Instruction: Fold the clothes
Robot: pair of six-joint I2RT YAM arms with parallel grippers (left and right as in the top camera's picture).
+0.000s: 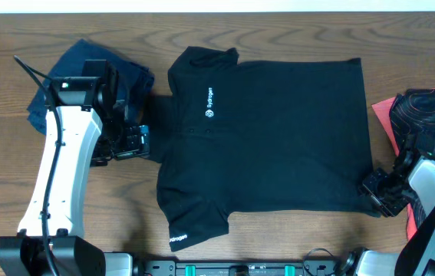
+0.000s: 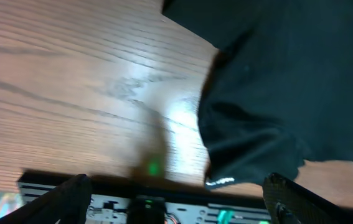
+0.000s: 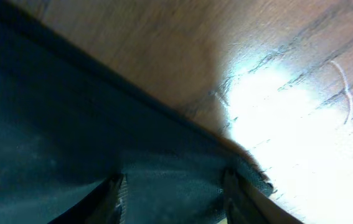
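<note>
Overhead: a black short-sleeved shirt (image 1: 278,138) is lying spread flat across the middle of the wooden table (image 1: 278,31), collar pointing left, its small white chest logo (image 1: 209,103) facing up. A navy garment (image 1: 87,61) is lying crumpled at far left, and a black-and-coral patterned one (image 1: 424,107) at the right edge. The left gripper (image 1: 136,142) is sitting just beside the shirt's collar end, the right gripper (image 1: 378,192) at its hem corner.

Left wrist: the fingers (image 2: 70,199) are standing spread wide with nothing between them, a sleeve just ahead.

Right wrist: the fingers (image 3: 114,193) are straddling the hem, partly apart; whether they are pinching cloth cannot be told.
</note>
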